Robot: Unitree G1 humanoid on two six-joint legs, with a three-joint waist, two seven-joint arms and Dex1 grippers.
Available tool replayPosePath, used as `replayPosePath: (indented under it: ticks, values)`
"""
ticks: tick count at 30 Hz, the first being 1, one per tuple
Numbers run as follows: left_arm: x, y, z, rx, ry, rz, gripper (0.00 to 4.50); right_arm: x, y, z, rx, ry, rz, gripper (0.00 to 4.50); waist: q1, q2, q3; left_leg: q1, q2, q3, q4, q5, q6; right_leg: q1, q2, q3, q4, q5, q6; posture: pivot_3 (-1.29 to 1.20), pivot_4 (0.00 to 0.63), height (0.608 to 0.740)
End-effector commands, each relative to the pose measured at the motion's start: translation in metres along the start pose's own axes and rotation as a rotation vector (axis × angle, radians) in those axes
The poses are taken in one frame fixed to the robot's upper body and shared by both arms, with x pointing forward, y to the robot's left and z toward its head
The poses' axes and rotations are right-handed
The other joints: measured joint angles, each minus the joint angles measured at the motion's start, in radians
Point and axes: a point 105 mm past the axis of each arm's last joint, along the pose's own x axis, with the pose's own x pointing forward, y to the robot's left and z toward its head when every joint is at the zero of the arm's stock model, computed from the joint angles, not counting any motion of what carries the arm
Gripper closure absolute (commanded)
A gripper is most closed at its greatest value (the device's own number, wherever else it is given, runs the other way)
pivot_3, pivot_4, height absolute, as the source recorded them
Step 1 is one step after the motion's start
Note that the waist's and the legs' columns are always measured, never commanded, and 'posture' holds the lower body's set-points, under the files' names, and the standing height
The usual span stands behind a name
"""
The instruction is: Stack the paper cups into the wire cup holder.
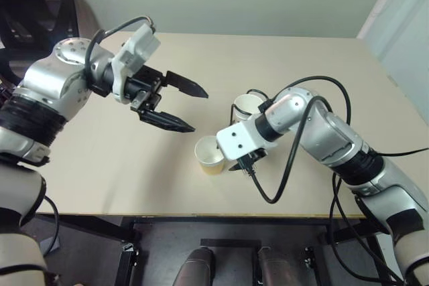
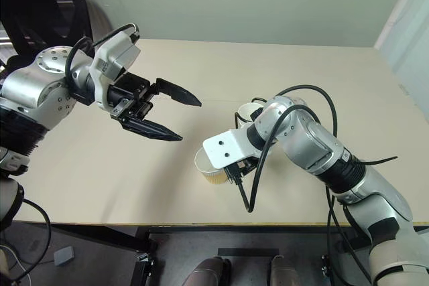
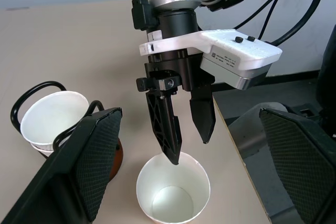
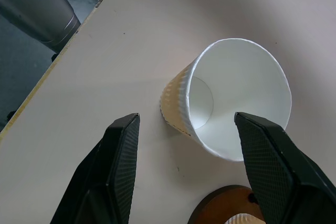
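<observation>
So we're at the pick-up for the last loose cup [image 1: 210,155]. It stands upright near the table's [image 1: 100,185] front edge, and the right tool [image 3: 188,142] hangs over it with its fingers spread, one tip dipping at the rim, nothing gripped yet. My guess: close on the wall, lift, carry it across. Just behind is the wire cup holder [image 3: 31,95] with the cups [image 3: 52,118] already nested inside. The left tool [image 1: 182,106] hovers wide open and empty, well clear, so nothing's really blocking.
</observation>
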Motion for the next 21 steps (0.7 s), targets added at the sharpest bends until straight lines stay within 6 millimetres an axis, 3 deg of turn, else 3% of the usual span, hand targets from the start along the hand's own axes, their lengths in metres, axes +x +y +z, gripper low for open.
replayPosePath:
  ticks: [1, 21]
  values:
    - [-0.0037, -0.0070, 0.0115, 0.041, -0.003, -0.029, 0.00, -0.0079, -0.0058, 0.0060, -0.033, -0.010, -0.039, 1.64, 0.000, 0.000, 0.000, 0.000, 0.000, 0.000, 0.000, 0.000, 0.000, 0.000, 0.000, 0.000, 0.000, 0.000, 0.000, 0.00, 0.150, 0.740]
    - [-0.0054, -0.0109, 0.0080, 0.037, 0.004, -0.030, 0.00, -0.0040, -0.0059, 0.0043, -0.049, 0.000, -0.016, 1.64, 0.000, 0.000, 0.000, 0.000, 0.000, 0.000, -0.001, 0.000, 0.000, 0.000, 0.000, 0.000, -0.001, 0.000, -0.001, 0.00, 0.150, 0.740]
